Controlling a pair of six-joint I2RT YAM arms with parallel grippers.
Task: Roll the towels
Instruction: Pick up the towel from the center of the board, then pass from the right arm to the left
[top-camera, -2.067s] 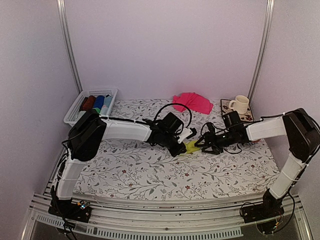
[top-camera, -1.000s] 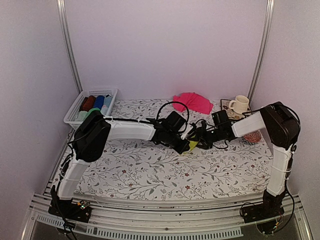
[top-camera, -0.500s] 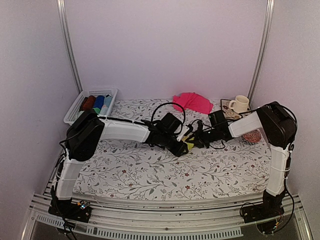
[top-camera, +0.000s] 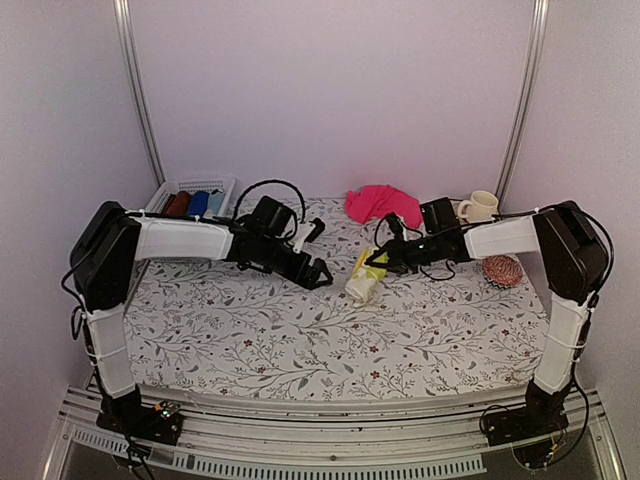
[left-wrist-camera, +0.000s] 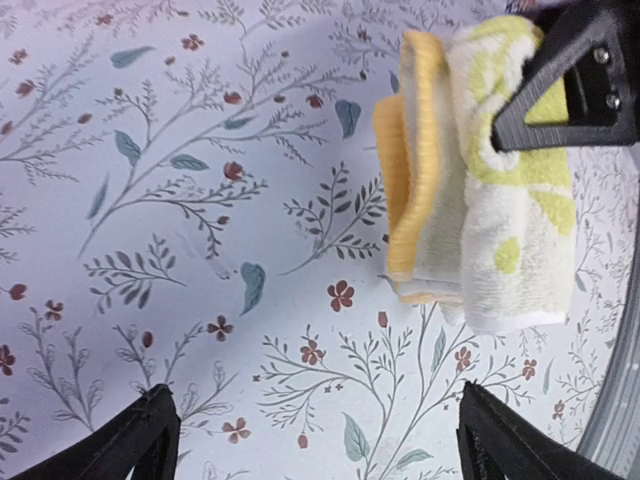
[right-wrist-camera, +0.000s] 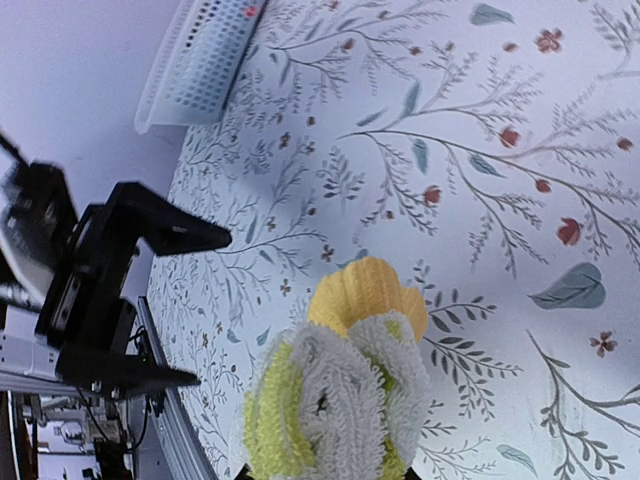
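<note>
The lime-yellow patterned towel (top-camera: 364, 277) is rolled up, and my right gripper (top-camera: 388, 257) is shut on its upper end. In the right wrist view the roll (right-wrist-camera: 340, 390) fills the bottom of the frame, end-on, between my right gripper (right-wrist-camera: 327, 476) fingers. My left gripper (top-camera: 320, 252) stands open, apart from the roll and to its left. In the left wrist view the roll (left-wrist-camera: 480, 180) lies beyond my left gripper (left-wrist-camera: 320, 450), whose jaws hold nothing. The hot pink towel (top-camera: 383, 203) lies crumpled at the back of the table.
A white basket (top-camera: 165, 198) with dark red, blue and green cloth rolls sits at the back left. A cream mug (top-camera: 478, 207) stands at the back right, with a red-orange woven pad (top-camera: 502, 270) in front of it. The flowered tablecloth (top-camera: 300, 340) covers the table.
My left gripper opened, let go of the yellow towel and drew back to the left. My right gripper closed on the roll and now holds it alone, slightly farther back.
</note>
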